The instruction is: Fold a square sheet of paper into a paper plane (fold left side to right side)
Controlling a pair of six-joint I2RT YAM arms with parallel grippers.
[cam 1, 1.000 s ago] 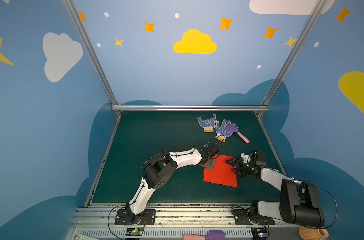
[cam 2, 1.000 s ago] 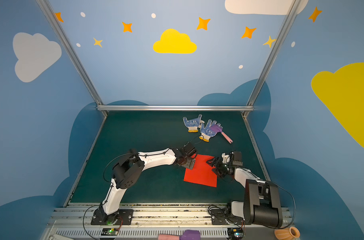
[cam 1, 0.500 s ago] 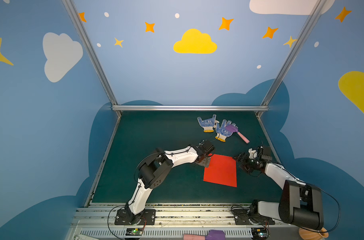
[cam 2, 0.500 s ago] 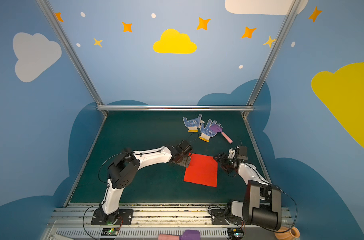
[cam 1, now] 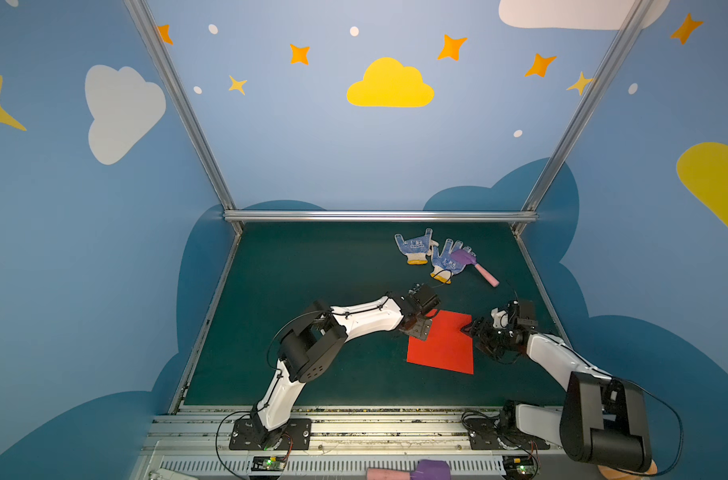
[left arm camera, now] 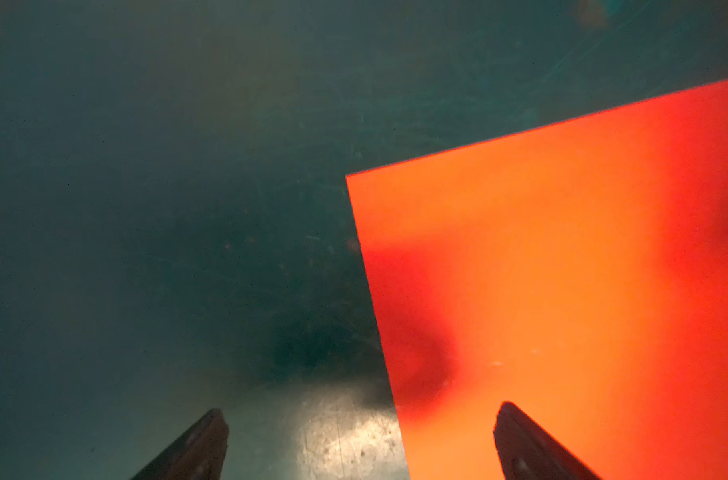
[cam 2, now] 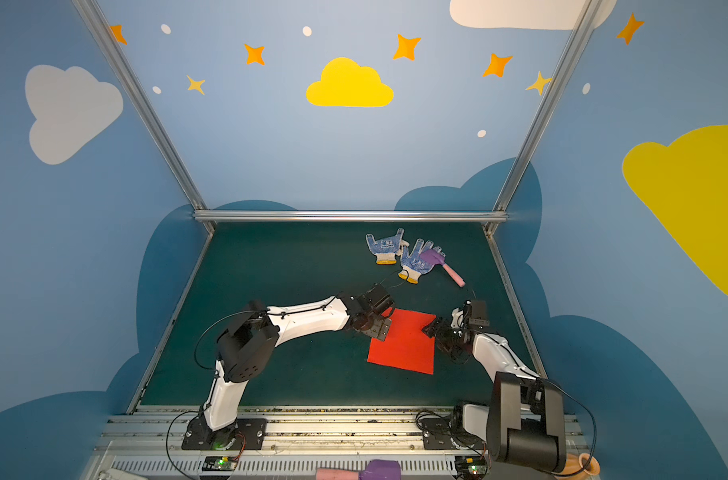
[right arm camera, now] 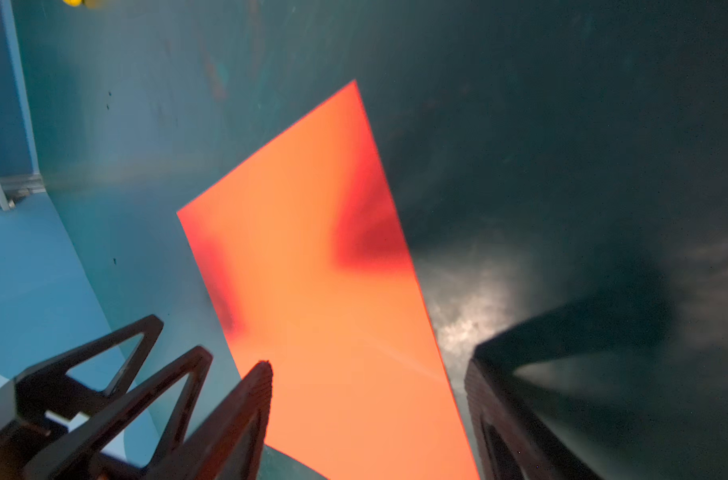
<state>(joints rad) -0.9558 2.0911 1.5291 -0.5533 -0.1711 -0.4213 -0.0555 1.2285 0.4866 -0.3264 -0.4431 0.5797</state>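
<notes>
The square sheet of paper (cam 1: 441,345) (cam 2: 403,345) lies flat on the green mat as a bright red rectangle, seen in both top views. My left gripper (cam 1: 425,328) (left arm camera: 362,419) is open at the sheet's far left corner. One of its fingers (left arm camera: 520,440) is over the paper (left arm camera: 561,270) and its mate is over the mat. My right gripper (cam 1: 470,329) (right arm camera: 368,370) is open at the sheet's right edge, near the far corner, and the paper (right arm camera: 312,270) runs between its fingers without being clamped. No paper plane is in view.
Two blue-dotted white gloves (cam 1: 414,249) (cam 1: 447,262) and a purple-and-pink toy spatula (cam 1: 476,266) lie at the back right of the mat (cam 1: 312,270). Metal frame rails (cam 1: 378,216) border the mat. Another pink-and-purple toy (cam 1: 412,473) lies on the front rail.
A second ago the right gripper was over the sheet's far right part, which looked raised. It drew off to the right, the sheet lay flat, and it has come back to the edge.
</notes>
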